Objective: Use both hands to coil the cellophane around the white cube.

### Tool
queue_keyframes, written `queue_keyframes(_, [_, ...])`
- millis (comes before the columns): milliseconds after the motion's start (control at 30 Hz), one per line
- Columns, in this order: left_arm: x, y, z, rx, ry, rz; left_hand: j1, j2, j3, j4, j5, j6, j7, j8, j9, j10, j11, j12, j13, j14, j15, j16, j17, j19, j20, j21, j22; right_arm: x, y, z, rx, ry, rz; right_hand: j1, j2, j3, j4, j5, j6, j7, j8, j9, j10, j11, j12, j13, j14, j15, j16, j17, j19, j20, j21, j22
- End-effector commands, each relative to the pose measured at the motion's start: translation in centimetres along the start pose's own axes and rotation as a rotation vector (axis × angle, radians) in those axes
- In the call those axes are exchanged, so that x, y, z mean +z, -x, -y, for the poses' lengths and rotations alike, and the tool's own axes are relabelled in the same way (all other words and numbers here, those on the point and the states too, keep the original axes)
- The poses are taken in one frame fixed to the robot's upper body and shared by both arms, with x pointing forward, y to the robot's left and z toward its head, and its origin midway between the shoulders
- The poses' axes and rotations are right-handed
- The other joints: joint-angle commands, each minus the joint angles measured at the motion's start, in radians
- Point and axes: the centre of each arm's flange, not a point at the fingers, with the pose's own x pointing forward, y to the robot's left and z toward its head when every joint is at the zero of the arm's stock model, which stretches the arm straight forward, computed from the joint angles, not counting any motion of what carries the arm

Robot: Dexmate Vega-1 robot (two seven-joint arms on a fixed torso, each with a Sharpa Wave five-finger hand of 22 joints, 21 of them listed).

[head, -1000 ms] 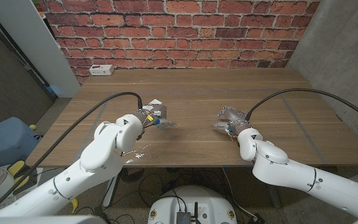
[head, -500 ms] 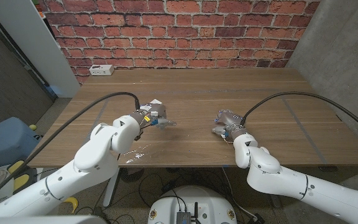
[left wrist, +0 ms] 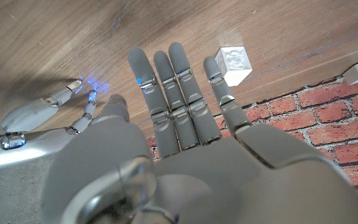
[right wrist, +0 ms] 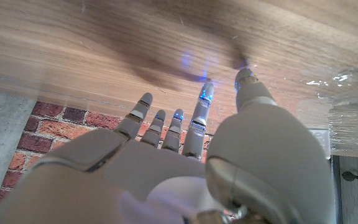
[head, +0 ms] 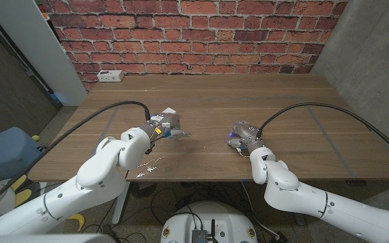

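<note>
Brown wood grain across the table [head: 208, 94]. Red brick with pale mortar on the wall [head: 194, 34] behind that table. White, embossed faces on the cube [left wrist: 234, 63]. Grey fingers [left wrist: 166, 93], blue-lit. Clear, glinting cellophane [right wrist: 353, 118].

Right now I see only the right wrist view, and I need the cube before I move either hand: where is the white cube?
Observer: The white cube stands on the table just beyond the left hand.
Operator: Is that hand holding anything?
Observer: No. Its fingers are straight and apart, with nothing in them.
Operator: Where is the cellophane relative to it?
Observer: The cellophane lies near the table's front edge, beside the left arm, and neither hand touches it.
</note>
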Motion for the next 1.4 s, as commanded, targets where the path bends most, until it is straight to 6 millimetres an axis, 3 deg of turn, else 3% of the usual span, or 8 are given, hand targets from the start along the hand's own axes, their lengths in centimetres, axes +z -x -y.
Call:
queue_keyframes(33, [-0.1,0.5,0.1,0.009,0.013,0.0,0.001,0.007,0.006,-0.004,-0.001,-0.019,0.014,0.005,0.0,-0.005,-0.003,0.004,0.01,-0.003,0.0,0.007,0.004,-0.009,0.003,0.005,0.005,-0.3,-0.9,-1.6,-0.025,0.034,-0.005,0.036,0.009,0.006,-0.013,0.003,0.053,-0.001,0.017,-0.003,0.041,-0.009,0.012,0.004,0.033,-0.056,0.011,-0.001,0.03,-0.006,0.011,0.002])
queue_keyframes(400, [-0.4,0.4,0.4,0.004,0.027,-0.01,-0.004,0.007,0.01,-0.006,-0.001,-0.027,0.013,0.005,-0.002,-0.01,-0.004,0.005,0.027,-0.01,0.0,0.006,0.009,-0.016,0.004,0.005,0.005,0.0,-1.5,-2.6,-0.124,0.055,0.044,0.208,0.075,0.016,-0.038,-0.032,0.306,0.015,0.084,-0.025,0.212,-0.046,0.032,0.0,0.162,-0.139,0.047,-0.004,0.131,-0.041,0.028,0.004])
queue_keyframes(633, [-0.5,0.5,0.7,-0.002,0.035,-0.021,-0.007,0.005,0.015,-0.011,-0.002,-0.058,0.007,-0.007,-0.009,-0.044,-0.005,-0.007,0.043,-0.037,-0.004,-0.005,0.013,-0.029,0.005,0.003,0.004,0.1,-1.9,-2.7,-0.199,0.028,0.081,0.249,0.076,0.01,-0.037,-0.051,0.347,0.031,0.089,-0.03,0.272,-0.05,0.042,-0.001,0.213,-0.168,0.066,0.0,0.171,-0.051,0.039,0.005])
queue_keyframes(833, [-0.3,0.7,1.1,0.007,0.033,-0.038,-0.038,-0.024,0.02,-0.024,0.003,-0.275,-0.031,-0.132,-0.089,-0.252,-0.017,-0.094,0.035,-0.201,0.006,-0.114,0.002,-0.148,0.035,-0.035,0.0,0.8,-2.6,-1.4,-0.255,-0.025,0.107,0.25,0.083,-0.001,-0.024,-0.063,0.368,0.056,0.088,-0.032,0.306,-0.041,0.046,-0.001,0.23,-0.169,0.075,0.005,0.187,-0.049,0.042,0.006])
queue_keyframes(933, [0.2,0.9,1.5,0.014,0.025,-0.049,-0.062,-0.05,0.014,-0.032,0.007,-0.468,-0.08,-0.204,-0.096,-0.446,-0.017,-0.149,0.047,-0.374,0.033,-0.219,-0.007,-0.27,0.063,-0.085,-0.002,1.5,-3.0,-0.2,-0.296,-0.065,0.119,0.255,0.085,-0.003,-0.025,-0.066,0.381,0.076,0.088,-0.034,0.313,-0.034,0.045,-0.001,0.233,-0.166,0.076,0.006,0.189,-0.043,0.042,0.006])
queue_keyframes(1167, [0.9,1.3,2.1,0.025,0.03,-0.086,-0.107,-0.073,-0.005,-0.027,0.015,-0.793,-0.139,-0.329,-0.116,-0.707,-0.015,-0.213,0.065,-0.635,0.095,-0.355,-0.007,-0.473,0.095,-0.18,-0.001,2.5,-3.7,1.8,-0.346,-0.096,0.145,0.281,0.091,0.003,-0.034,-0.072,0.393,0.111,0.084,-0.035,0.315,-0.025,0.039,-0.001,0.221,-0.156,0.069,0.004,0.178,-0.035,0.035,0.006])
queue_keyframes(1300, [1.7,1.5,2.2,0.014,-0.015,-0.132,-0.142,-0.085,-0.021,-0.018,0.015,-0.876,-0.126,-0.361,-0.112,-0.817,0.02,-0.232,0.072,-0.758,0.144,-0.399,-0.003,-0.571,0.115,-0.227,0.002,3.1,-4.2,2.9,-0.37,-0.109,0.153,0.297,0.09,0.008,-0.041,-0.074,0.401,0.125,0.084,-0.034,0.317,-0.02,0.036,-0.001,0.219,-0.151,0.065,0.002,0.171,-0.028,0.031,0.006])
queue_keyframes(1400, [2.1,1.5,2.1,-0.004,-0.045,-0.165,-0.152,-0.09,-0.027,-0.015,0.016,-0.88,-0.129,-0.363,-0.111,-0.83,0.025,-0.232,0.074,-0.78,0.147,-0.402,-0.002,-0.592,0.117,-0.237,0.004,3.6,-4.6,3.5,-0.388,-0.118,0.154,0.301,0.09,0.013,-0.04,-0.077,0.412,0.132,0.09,-0.029,0.32,-0.017,0.035,-0.001,0.215,-0.143,0.058,-0.001,0.159,-0.024,0.025,0.006])
